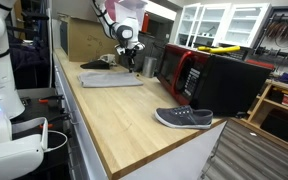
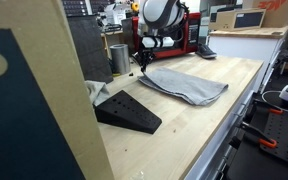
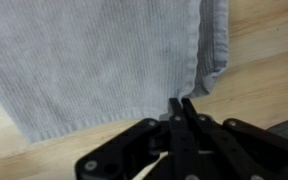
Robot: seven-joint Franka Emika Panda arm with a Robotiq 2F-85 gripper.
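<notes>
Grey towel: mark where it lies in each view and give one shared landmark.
Exterior view: towel flat on the counter, left of centre, towards the far end.
Exterior view: towel mid-frame, right of the black wedge.
Wrist view: towel fills the upper frame.
Shared landmark: the gripper, shut on the towel's edge.

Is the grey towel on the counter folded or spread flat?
Folded: in the wrist view the grey towel shows a doubled layer along its edge, beside where the gripper pinches it.
</notes>
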